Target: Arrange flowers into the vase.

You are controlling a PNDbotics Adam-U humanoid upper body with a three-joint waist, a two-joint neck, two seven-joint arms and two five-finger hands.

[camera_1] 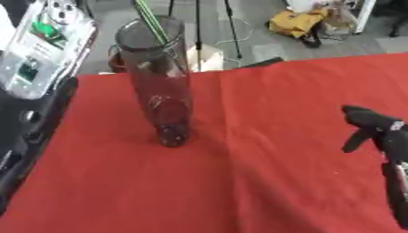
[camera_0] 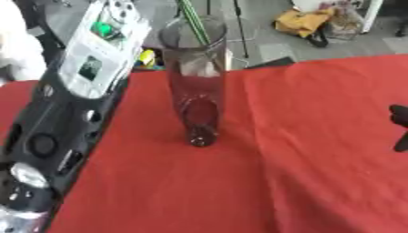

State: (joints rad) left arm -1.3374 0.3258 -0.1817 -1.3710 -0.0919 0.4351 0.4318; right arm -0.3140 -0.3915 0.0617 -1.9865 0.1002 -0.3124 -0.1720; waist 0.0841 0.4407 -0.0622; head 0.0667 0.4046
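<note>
Since the vase [camera_0: 194, 82] is the target, start there: tall clear glass cylinder, upright on the red cloth of the table [camera_0: 318, 150], toward the far edge and left of centre. Green flower stems [camera_1: 150, 22] are being lowered into it, slanting out over the rim and leaving the top of both views, so no blooms are visible. My read: the flowers are still on their way in; can't say how many stems.

Right hand [camera_1: 373, 127] comes in from the table's right edge, well apart from the vase. Fingers look bent, thumb hanging down, and nothing visible in it — empty and partly curled, as far as I can tell. Only the fingertips show in the left eye view. Likely it's clear of the vase so the stems aren't knocked, or parked between picks; that's a guess.

Left arm [camera_0: 60, 132] fills the left side along the table's left edge, black housing with silver joints. Its hand is at the top left of both views.

No loose flowers lie on the visible cloth, so the next stem must come from outside the frame.

Risk: a tall, narrow vase with leaning stems is top-heavy, so any side contact at the rim could tip it. Approach from above, along the stem line.
</note>
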